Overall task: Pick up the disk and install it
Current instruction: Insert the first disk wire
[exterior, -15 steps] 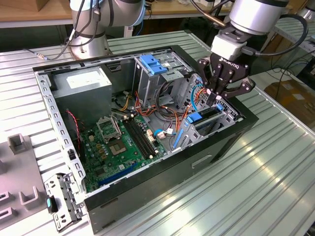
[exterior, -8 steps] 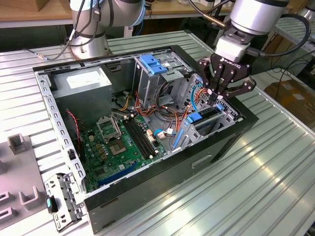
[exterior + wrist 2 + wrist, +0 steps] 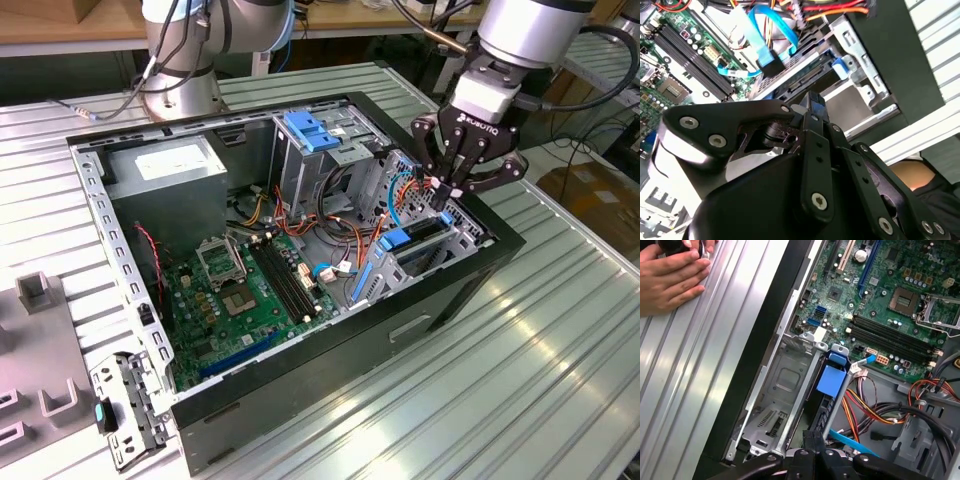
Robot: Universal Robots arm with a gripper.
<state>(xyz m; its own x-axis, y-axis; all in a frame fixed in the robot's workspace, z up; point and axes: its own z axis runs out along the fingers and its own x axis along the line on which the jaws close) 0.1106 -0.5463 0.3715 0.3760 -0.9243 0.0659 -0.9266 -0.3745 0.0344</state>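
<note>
One black disk with blue plastic rails (image 3: 420, 237) stands on its edge in the drive bay of one open black computer case (image 3: 330, 370), close to the case wall on the exterior view's right. Coloured cables (image 3: 400, 190) crowd its other side. One black gripper (image 3: 447, 192) hangs just above the disk, its fingers closed together with nothing between them. The first wrist view adds a person's hand (image 3: 670, 277) resting on the ribbed metal table (image 3: 480, 400).

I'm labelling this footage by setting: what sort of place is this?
Probably a robotics lab: an open computer case on a ribbed metal table, a robot arm base on that table, wooden workbenches at the back.
</note>
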